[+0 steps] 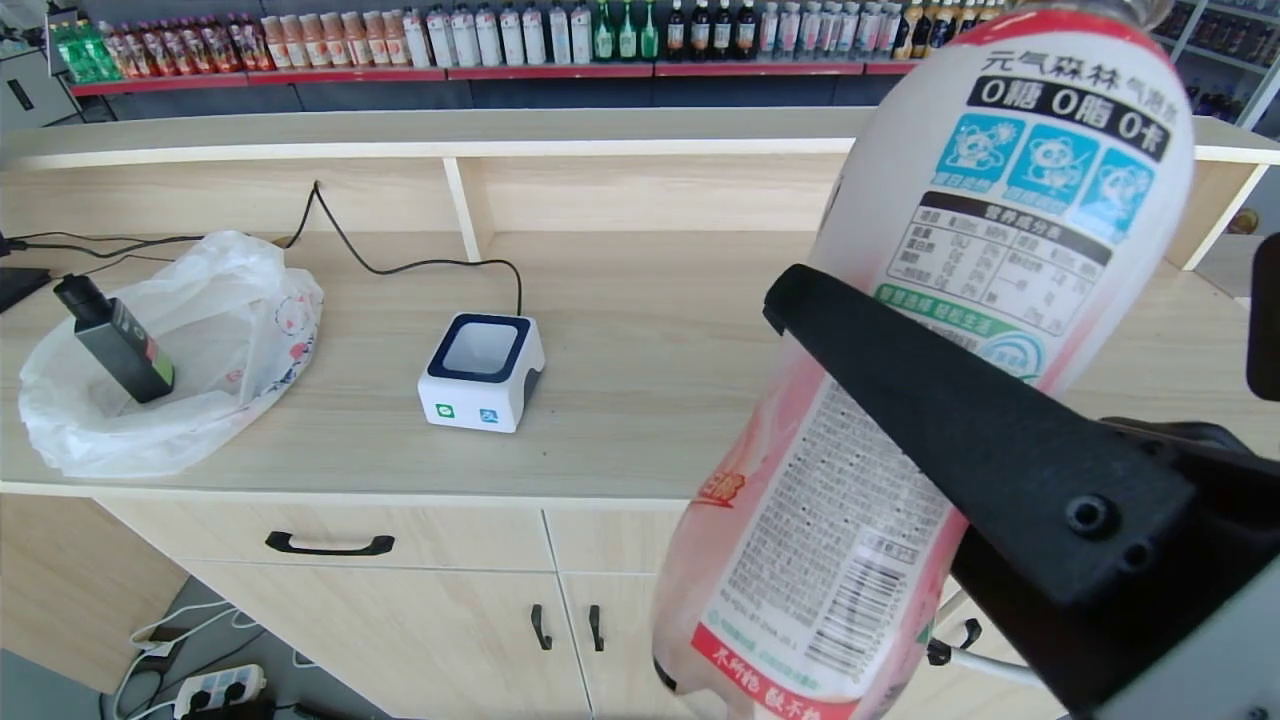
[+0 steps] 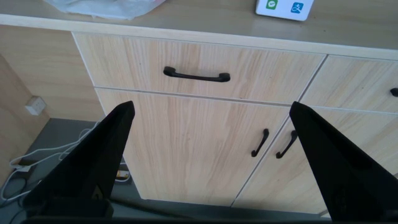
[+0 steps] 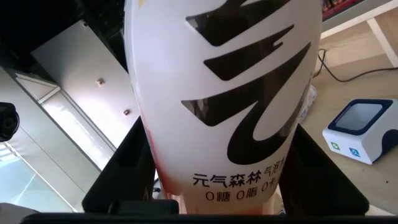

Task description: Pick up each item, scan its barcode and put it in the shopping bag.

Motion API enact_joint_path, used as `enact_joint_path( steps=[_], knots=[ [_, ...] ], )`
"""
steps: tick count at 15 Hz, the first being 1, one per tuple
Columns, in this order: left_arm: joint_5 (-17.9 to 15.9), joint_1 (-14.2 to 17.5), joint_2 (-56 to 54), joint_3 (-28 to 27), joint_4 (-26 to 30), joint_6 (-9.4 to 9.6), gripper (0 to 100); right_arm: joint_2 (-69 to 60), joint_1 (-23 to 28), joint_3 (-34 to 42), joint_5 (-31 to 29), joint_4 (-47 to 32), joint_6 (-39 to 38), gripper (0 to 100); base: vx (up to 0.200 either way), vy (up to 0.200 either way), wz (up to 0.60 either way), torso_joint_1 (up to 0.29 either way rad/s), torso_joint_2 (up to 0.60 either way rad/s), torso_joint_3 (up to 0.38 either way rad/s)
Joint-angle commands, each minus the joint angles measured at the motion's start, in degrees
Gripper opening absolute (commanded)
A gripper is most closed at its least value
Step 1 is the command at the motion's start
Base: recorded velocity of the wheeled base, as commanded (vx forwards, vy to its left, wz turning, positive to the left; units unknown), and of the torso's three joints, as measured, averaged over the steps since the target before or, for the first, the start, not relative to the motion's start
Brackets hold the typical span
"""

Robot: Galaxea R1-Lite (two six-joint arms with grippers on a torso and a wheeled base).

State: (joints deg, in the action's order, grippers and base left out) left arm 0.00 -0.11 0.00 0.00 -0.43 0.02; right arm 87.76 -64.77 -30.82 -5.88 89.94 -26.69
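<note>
The bottle (image 1: 1000, 200) runs off top and bottom edges — the right hand (image 1: 1027, 305) hides some label.

The shop is bright, with soft, even light from above; the pale worktop (image 1: 650, 400) has no hard shadows; the scanner (image 1: 482, 372) has just a small, faint shadow beside it; the white bag (image 1: 250, 300) looks very bright, nearly washed out on top. The bottle (image 1: 1000, 250) sits so near the head camera that it looks huge and stretched; the worktop's front edge bends a little toward the picture's sides. In the left wrist view the left gripper (image 2: 211, 111) is plain black with no shine; the floor (image 2: 50, 149) below is dim. In the right wrist view a pale panel (image 3: 62, 93) glares white.
</note>
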Motion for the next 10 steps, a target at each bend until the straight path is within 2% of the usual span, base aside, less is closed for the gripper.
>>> enact_joint_path(
  steps=[1, 10],
  knots=[
    [0.0, 0.02, 0.09, 0.0, -0.01, -0.02, 100, -0.13, -0.45, 0.41, -0.01, 0.06, -0.03, 0, 0.0, 0.0, 0.0, 0.0, 0.0, 0.0],
    [0.0, 0.11, 0.09, 0.0, -0.01, -0.02, 100, -0.13, -0.45, 0.76, -0.01, 0.06, -0.03, 0, 0.0, 0.0, 0.0, 0.0, 0.0, 0.0]
  ],
)
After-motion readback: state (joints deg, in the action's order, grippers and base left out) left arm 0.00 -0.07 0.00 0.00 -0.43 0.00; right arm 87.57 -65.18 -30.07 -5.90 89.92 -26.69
